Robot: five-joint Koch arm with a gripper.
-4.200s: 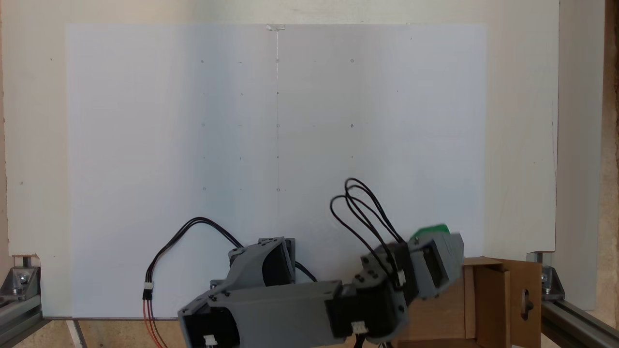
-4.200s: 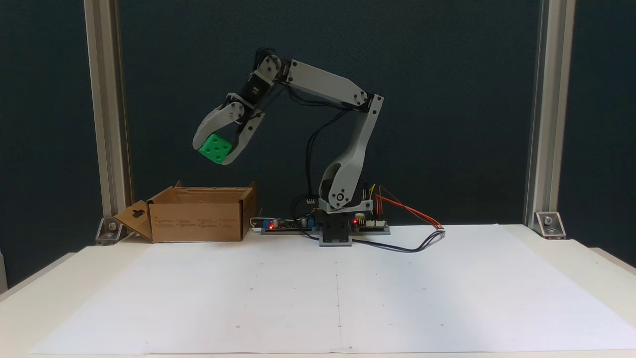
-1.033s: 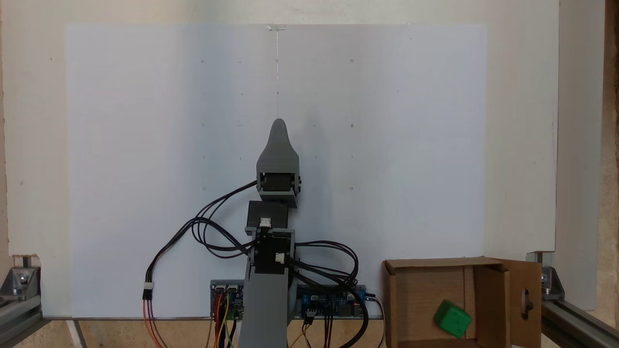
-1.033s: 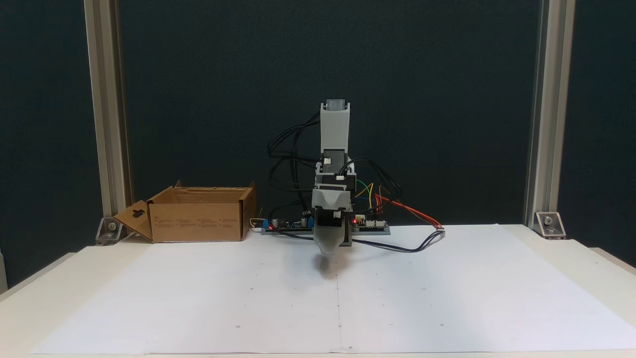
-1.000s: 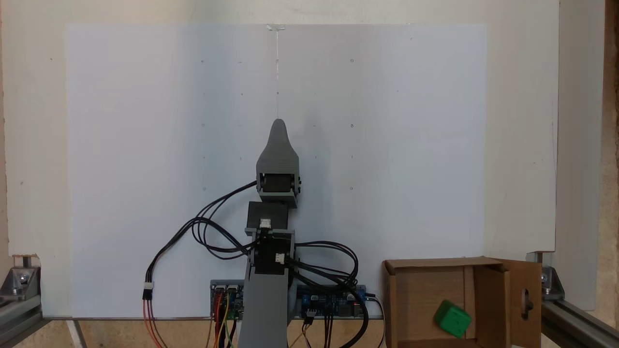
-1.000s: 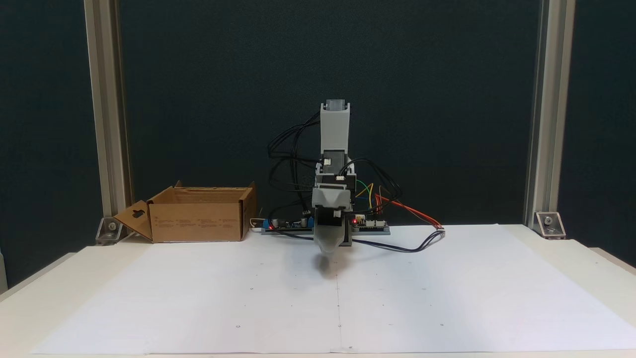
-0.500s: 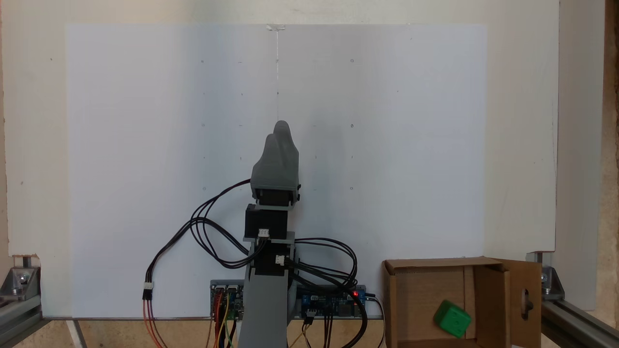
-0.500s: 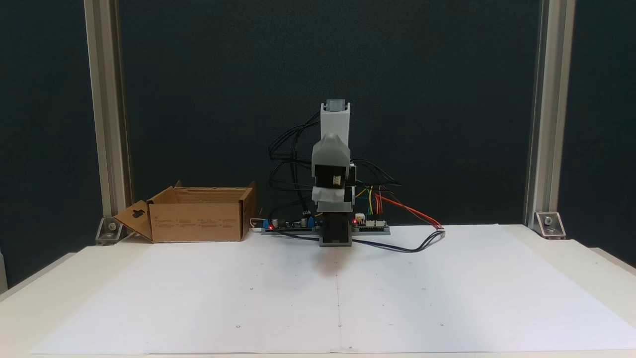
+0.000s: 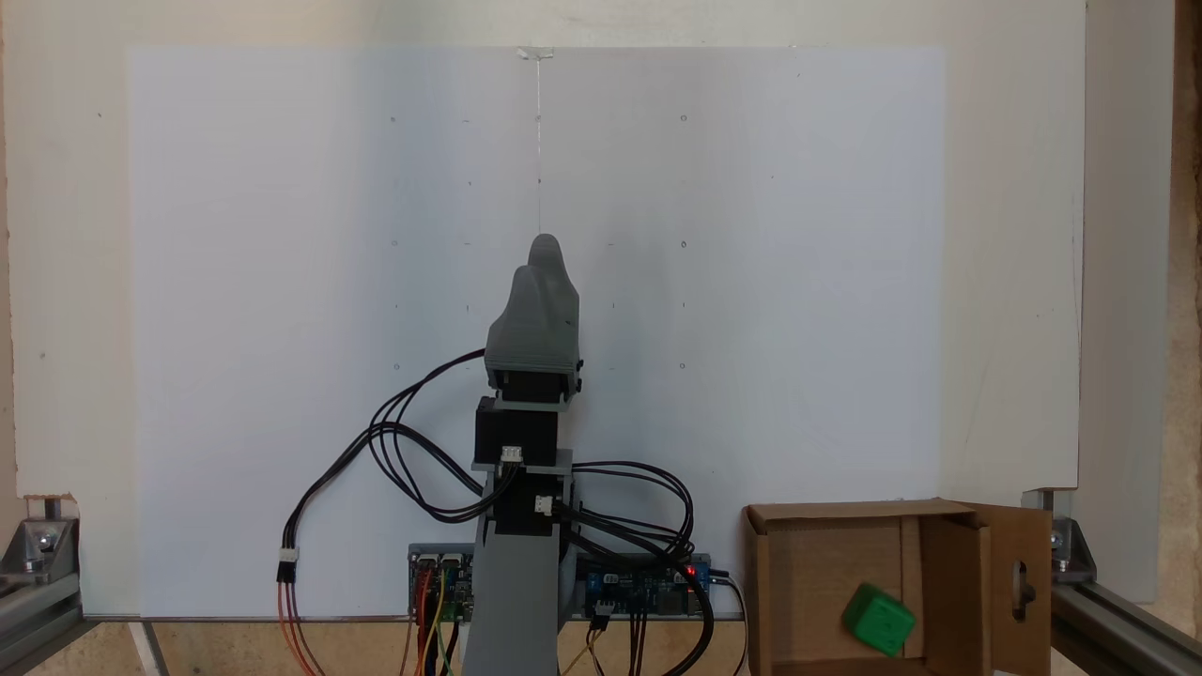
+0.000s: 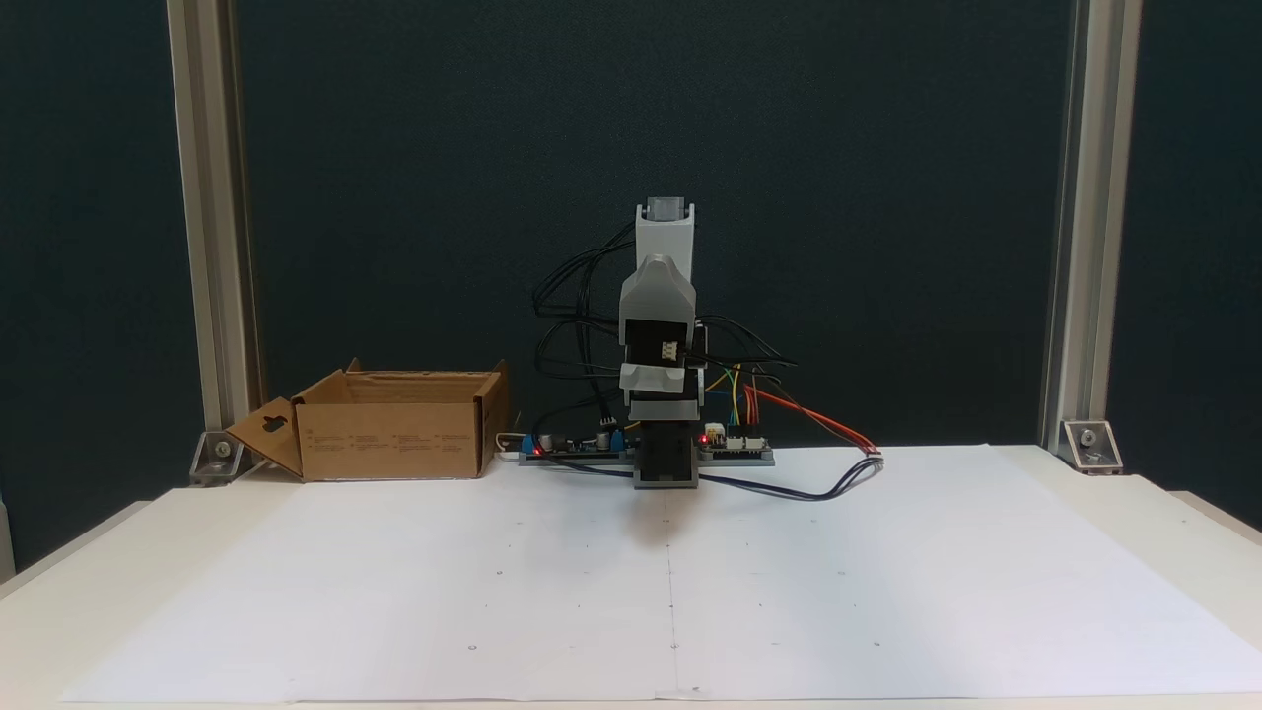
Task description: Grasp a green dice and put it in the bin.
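The green dice (image 9: 878, 620) lies inside the bin (image 9: 845, 512), a brown cardboard box at the lower right of a fixed view. In another fixed view the bin (image 10: 394, 434) stands at the left and its walls hide the dice. My gripper (image 9: 537, 258) hangs over the middle of the white sheet, far left of the bin, with nothing in it. Its two grey jaws overlap one above the other, both tips just showing. Seen end-on, the gripper (image 10: 658, 281) points toward the camera, lifted off the table.
A white paper sheet (image 9: 282, 282) covers the table. Circuit boards (image 9: 639, 587) and looping black cables (image 9: 404, 451) sit around the arm's base. Aluminium frame posts (image 10: 207, 247) stand at the back corners. The bin's flap with a cut-out hole (image 9: 1024, 582) sticks out sideways.
4.2 s ago the gripper held the dice above the bin; the dice now lies in the bin. Over the last second the gripper rose from pointing down at the sheet.
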